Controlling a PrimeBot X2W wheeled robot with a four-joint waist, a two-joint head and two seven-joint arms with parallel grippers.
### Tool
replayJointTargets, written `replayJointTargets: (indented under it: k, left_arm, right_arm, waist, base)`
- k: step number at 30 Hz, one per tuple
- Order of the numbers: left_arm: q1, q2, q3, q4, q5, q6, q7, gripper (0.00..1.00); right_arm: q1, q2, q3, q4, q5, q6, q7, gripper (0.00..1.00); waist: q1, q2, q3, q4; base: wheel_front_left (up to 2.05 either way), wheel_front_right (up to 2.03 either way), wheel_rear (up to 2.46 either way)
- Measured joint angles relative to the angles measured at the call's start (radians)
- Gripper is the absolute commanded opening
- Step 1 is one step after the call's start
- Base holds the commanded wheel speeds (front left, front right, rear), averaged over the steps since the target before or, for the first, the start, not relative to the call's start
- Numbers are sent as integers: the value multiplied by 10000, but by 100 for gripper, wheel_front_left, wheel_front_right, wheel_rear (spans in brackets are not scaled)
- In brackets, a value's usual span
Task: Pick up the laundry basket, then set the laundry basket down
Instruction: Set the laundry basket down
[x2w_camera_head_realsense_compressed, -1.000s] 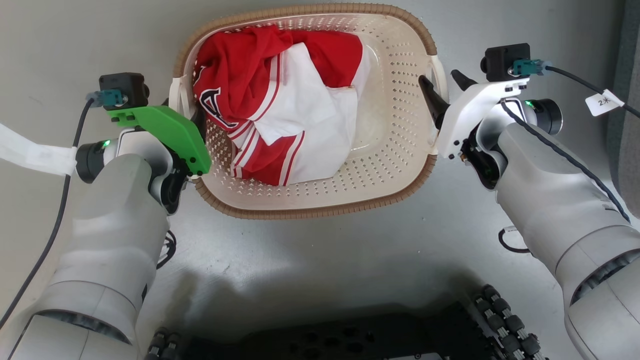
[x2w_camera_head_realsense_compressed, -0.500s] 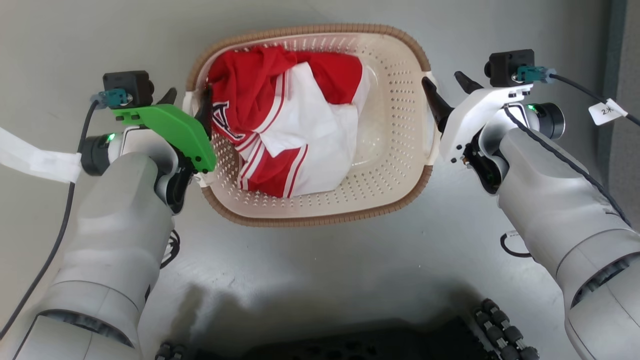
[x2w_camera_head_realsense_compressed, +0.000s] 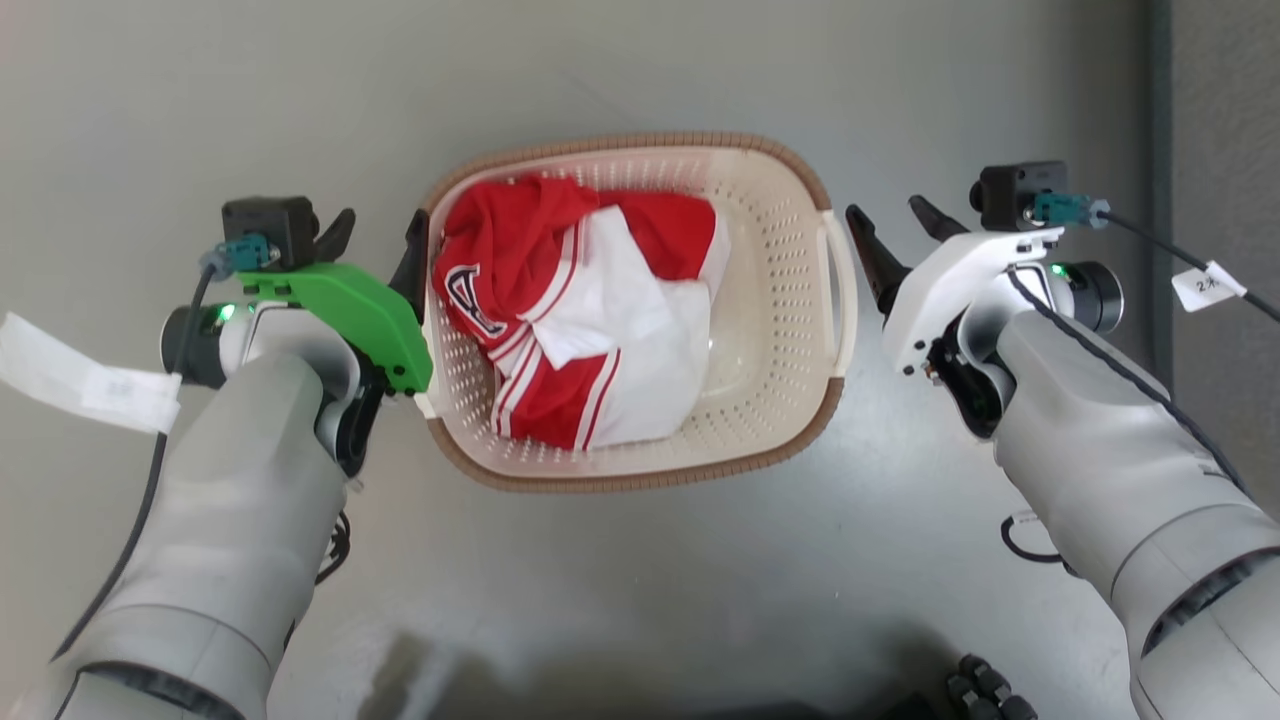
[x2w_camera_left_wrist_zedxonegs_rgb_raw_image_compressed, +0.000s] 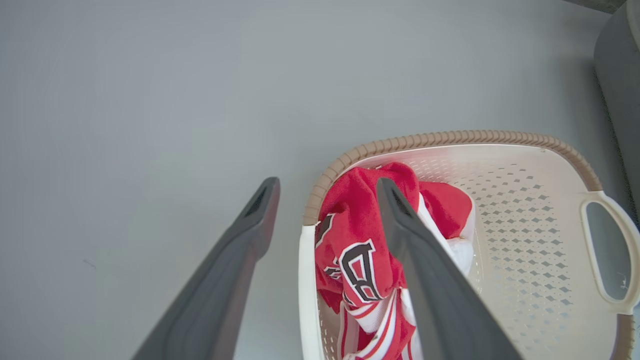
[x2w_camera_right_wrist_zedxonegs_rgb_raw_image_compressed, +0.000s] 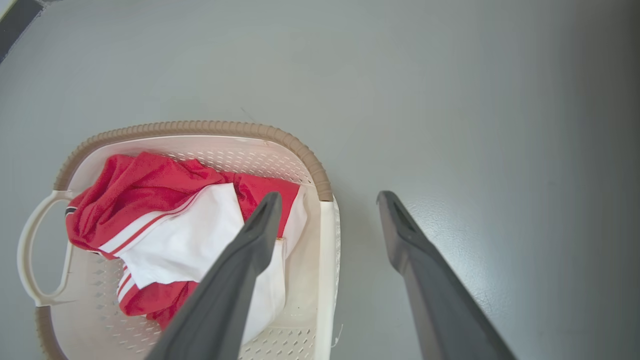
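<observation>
Head view: the laundry basket (x2w_camera_head_realsense_compressed: 632, 482) sits on the grey floor (x2w_camera_head_realsense_compressed: 640, 600) at the centre of the frame, with a red and white garment (x2w_camera_head_realsense_compressed: 570, 310) heaped inside. My left gripper (x2w_camera_head_realsense_compressed: 380, 225) is at the basket's left edge, jaws spread and holding nothing. The right gripper (x2w_camera_head_realsense_compressed: 884, 210) stands just beside the basket's right handle (x2w_camera_head_realsense_compressed: 840, 290), also spread and empty.

Left wrist view: the left gripper (x2w_camera_left_wrist_zedxonegs_rgb_raw_image_compressed: 327, 186) has its two fingers parted. One lies over bare floor (x2w_camera_left_wrist_zedxonegs_rgb_raw_image_compressed: 125, 125), the other over the garment (x2w_camera_left_wrist_zedxonegs_rgb_raw_image_compressed: 360, 240), and the laundry basket (x2w_camera_left_wrist_zedxonegs_rgb_raw_image_compressed: 475, 137) fills the lower right. I cannot tell whether a finger touches the rim.

Right wrist view: the right gripper (x2w_camera_right_wrist_zedxonegs_rgb_raw_image_compressed: 329, 196) is likewise spread, with the side of the laundry basket (x2w_camera_right_wrist_zedxonegs_rgb_raw_image_compressed: 200, 126) running between its fingers. The garment (x2w_camera_right_wrist_zedxonegs_rgb_raw_image_compressed: 165, 215) lies in the lower left.
</observation>
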Motion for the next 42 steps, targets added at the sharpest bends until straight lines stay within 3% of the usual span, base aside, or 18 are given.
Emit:
replayJointTargets:
  k: [8, 14, 24, 38, 42]
  left_arm:
    - [395, 345, 205, -619, 138, 0, -46, 100]
    - [523, 702, 784, -1879, 570, 29, -46, 100]
    - [1201, 1116, 1569, -3833, 1312, 545, -46, 100]
    - [2749, 1417, 2410, -6477, 2522, 1417, -48, 100]
    - [3293, 1482, 2550, -7129, 2746, 1638, -48, 100]
  right_arm:
    - [475, -219, -428, -644, 15, 54, -29, 100]
    - [481, -635, -961, -1680, -92, -150, -29, 100]
    - [913, -1085, -1735, -3432, -798, -719, -31, 100]
    - [2118, -1732, -2989, -6272, -2142, -1822, -44, 100]
    - [2682, -1854, -3195, -6918, -2497, -1923, -44, 100]
  waist:
    - [0, 0, -1087, -59]
    - [0, 0, -1772, -105]
    - [0, 0, -2686, -173]
    - [0, 0, -3879, -248]
    - [0, 0, -4224, -268]
  base:
    - [0, 0, 0]
    - [0, 0, 0]
    - [0, 0, 0]
    - [0, 0, 0]
    - [0, 0, 0]
